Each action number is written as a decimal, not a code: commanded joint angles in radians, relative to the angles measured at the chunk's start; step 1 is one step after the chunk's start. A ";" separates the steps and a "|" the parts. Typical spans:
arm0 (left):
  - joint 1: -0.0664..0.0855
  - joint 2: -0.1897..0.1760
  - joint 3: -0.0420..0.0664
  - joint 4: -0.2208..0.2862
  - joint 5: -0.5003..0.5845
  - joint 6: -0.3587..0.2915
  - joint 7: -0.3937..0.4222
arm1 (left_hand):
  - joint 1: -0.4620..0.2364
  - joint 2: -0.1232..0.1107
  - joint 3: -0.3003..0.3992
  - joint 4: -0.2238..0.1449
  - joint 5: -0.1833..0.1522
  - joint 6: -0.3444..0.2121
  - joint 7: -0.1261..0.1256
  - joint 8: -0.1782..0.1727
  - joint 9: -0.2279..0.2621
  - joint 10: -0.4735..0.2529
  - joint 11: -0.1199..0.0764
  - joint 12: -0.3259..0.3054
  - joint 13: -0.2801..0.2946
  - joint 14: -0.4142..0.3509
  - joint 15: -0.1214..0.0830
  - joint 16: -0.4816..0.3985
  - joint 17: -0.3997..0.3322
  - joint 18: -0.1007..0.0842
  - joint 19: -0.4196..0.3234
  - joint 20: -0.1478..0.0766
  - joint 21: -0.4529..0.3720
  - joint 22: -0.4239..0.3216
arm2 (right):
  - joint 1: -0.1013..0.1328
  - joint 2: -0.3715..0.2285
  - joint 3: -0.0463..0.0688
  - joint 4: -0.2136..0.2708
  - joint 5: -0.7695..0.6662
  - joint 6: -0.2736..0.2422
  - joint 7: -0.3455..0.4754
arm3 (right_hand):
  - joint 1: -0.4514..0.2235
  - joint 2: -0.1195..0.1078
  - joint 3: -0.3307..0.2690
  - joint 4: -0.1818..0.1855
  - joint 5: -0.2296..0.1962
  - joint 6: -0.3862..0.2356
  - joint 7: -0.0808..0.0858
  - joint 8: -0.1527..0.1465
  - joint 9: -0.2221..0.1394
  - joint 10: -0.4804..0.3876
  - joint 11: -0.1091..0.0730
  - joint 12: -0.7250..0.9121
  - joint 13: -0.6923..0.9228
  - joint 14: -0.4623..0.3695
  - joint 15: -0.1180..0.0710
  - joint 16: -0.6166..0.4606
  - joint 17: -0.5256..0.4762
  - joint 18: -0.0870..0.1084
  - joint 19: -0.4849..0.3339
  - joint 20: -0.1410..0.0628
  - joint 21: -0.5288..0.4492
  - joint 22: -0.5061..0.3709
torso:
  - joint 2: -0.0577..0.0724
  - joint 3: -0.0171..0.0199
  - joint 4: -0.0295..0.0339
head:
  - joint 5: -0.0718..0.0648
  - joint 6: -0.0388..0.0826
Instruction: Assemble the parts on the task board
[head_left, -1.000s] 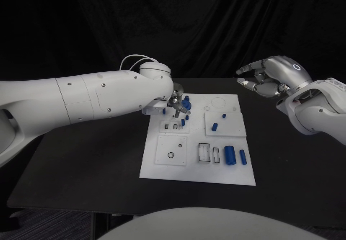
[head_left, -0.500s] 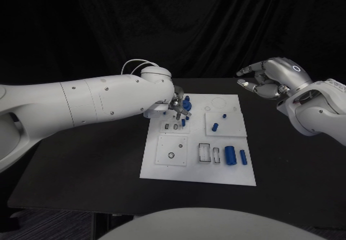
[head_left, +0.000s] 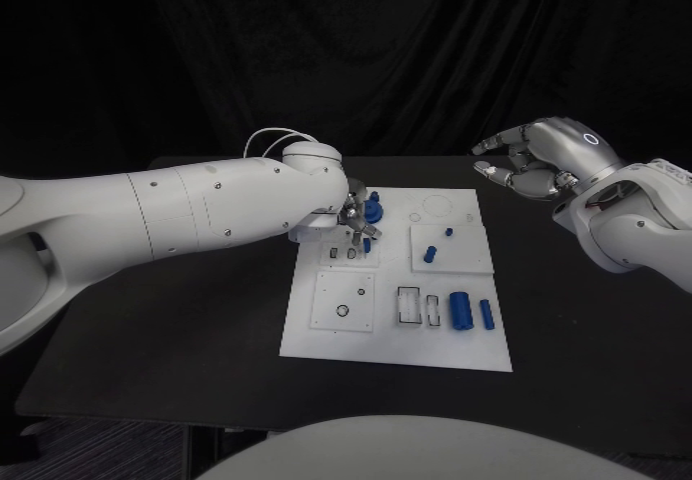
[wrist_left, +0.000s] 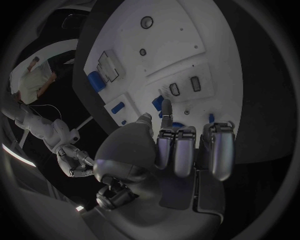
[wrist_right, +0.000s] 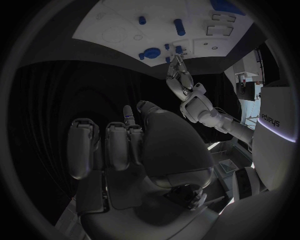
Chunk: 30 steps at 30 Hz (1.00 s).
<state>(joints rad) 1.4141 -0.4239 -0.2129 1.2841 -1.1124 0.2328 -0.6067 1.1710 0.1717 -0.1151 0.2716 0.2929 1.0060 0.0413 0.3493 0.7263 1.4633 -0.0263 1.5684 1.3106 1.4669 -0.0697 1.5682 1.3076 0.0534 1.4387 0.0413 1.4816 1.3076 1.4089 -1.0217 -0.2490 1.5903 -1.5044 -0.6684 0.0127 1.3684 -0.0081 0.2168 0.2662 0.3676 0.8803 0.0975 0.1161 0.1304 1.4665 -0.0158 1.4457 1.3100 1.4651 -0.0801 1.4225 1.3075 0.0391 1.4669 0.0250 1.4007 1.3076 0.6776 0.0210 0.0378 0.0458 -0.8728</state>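
The white task board (head_left: 325, 335) lies in the middle of the black table. Blue parts sit on it: a chunky one (head_left: 372, 208) at its far left corner, a small one (head_left: 366, 243) just nearer, two pegs (head_left: 430, 255) on a raised plate, and a large cylinder (head_left: 460, 310) near the front. My left hand (head_left: 352, 216) hangs over the far left corner, fingertips pointing down beside the chunky part. In the left wrist view one finger (wrist_left: 165, 109) and the thumb reach toward a blue part (wrist_left: 157, 103); whether they pinch it is unclear. My right hand (head_left: 537, 160) is raised off to the board's right, fingers curled, holding nothing.
Two empty rectangular slots (head_left: 411, 305) lie beside the large cylinder, with a slim blue part (head_left: 486, 314) on its other side. A small plate with a ring hole (head_left: 343, 298) is at the front left. Bare black table (head_left: 173, 330) surrounds the board.
My left arm has swung a little further in over the table, and its hand has edged slightly right over the board's far left corner. The right hand has hardly moved.
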 joint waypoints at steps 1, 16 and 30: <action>-0.004 0.003 0.001 -0.001 0.006 -0.009 0.019 | 0.013 0.000 0.004 0.000 0.006 0.006 -0.001 -0.008 0.000 0.108 -0.001 0.002 0.260 0.104 -0.004 0.003 0.263 -0.008 -0.001 -0.002 -0.007 0.096 | -0.003 -0.001 0.001 -0.001 -0.002 0.010 -0.021 | 0.011 -0.003 0.007 -0.001 0.003 0.006 0.004 -0.005 -0.001 0.008 0.010 -0.003 0.014 0.062 0.007 0.004 0.017 0.001 0.043 0.009 -0.002 0.211 | 0.000 0.0003 0.0004 | 0.000 0.000; -0.014 0.011 0.001 -0.021 0.006 -0.018 0.051 | 0.030 -0.004 0.029 -0.011 0.014 0.015 -0.003 -0.021 0.005 0.108 -0.003 0.002 0.260 0.104 -0.005 0.003 0.263 -0.007 -0.004 -0.003 -0.010 0.094 | -0.004 -0.003 0.001 0.000 -0.002 0.018 -0.024 | 0.012 -0.004 0.008 -0.002 0.006 0.007 0.005 -0.005 -0.001 0.007 0.010 -0.004 0.012 0.062 0.007 0.004 0.016 0.001 0.042 0.010 -0.004 0.210 | 0.001 0.0002 0.0001 | -0.003 0.000; -0.019 0.016 0.001 -0.033 0.006 -0.012 0.061 | 0.036 -0.006 0.039 -0.014 0.015 0.015 -0.003 -0.027 0.006 0.108 -0.004 0.002 0.260 0.104 -0.006 0.003 0.263 -0.007 -0.005 -0.003 -0.012 0.094 | -0.004 -0.002 0.001 0.000 -0.002 0.025 -0.027 | 0.012 -0.004 0.008 -0.002 0.006 0.007 0.005 -0.005 -0.001 0.007 0.010 -0.004 0.013 0.062 0.007 0.004 0.015 0.001 0.042 0.010 -0.003 0.210 | 0.001 0.0005 -0.0001 | -0.002 0.000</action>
<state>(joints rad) 1.3979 -0.4104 -0.2130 1.2512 -1.1118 0.2198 -0.5651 1.1960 0.1650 -0.0806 0.2564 0.3014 1.0169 0.0374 0.3269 0.7315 1.4631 -0.0262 1.5683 1.3102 1.4669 -0.0697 1.5682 1.3075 0.0534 1.4387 0.0413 1.4737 1.3075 1.4070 -1.0232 -0.2490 1.5899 -1.5044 -0.6494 0.0056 1.3735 -0.0132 0.2195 0.2634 0.3676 0.8840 0.1011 0.1161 0.1299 1.4629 -0.0123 1.4458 1.3099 1.4650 -0.0800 1.4225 1.3075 0.0392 1.4633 0.0287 1.4007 1.3075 0.6787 0.0214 0.0378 0.0434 -0.8728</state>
